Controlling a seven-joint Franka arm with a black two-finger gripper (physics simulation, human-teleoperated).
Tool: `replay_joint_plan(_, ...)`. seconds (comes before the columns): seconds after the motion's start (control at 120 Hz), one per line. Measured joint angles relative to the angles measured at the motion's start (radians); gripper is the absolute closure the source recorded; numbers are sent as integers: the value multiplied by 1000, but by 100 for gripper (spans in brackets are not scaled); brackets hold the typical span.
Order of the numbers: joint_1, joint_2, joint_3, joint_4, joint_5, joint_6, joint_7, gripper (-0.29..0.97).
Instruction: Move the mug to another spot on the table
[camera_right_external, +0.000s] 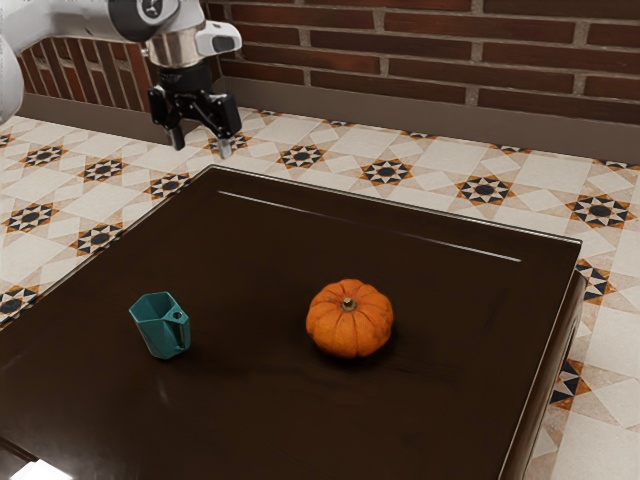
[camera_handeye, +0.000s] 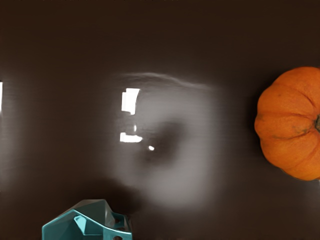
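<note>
Mug (camera_right_external: 161, 323) sat untouched at lower left while your gripper (camera_right_external: 203, 140) hung released, empty, at upper left; move not yet begun.

The table (camera_right_external: 440, 300) is dark brown and glossy. Two things rest on it: a teal mug (camera_right_external: 161, 324) toward the exterior view's left, opening up, and an orange pumpkin (camera_right_external: 349, 318) near the middle, well apart from the mug

The arm (camera_right_external: 60, 18) is glossy white, with a dark grey joint cap (camera_right_external: 140, 14). Above the gripper (camera_right_external: 203, 143) sits a silver ring (camera_right_external: 180, 48). The gripper is black, with two fingers (camera_right_external: 178, 132), one pale-tipped.
</note>
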Motion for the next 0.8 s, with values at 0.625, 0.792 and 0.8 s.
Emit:
replay_joint_plan(0.625, -211, -295, 21, -800, 357, 464, 581, 0)
replay_joint_plan(0.792, -209, -273, 23, -885, 447, 541, 780, 0)
replay_joint_plan(0.8, -209, -272, 23, -891, 450, 544, 788, 0)
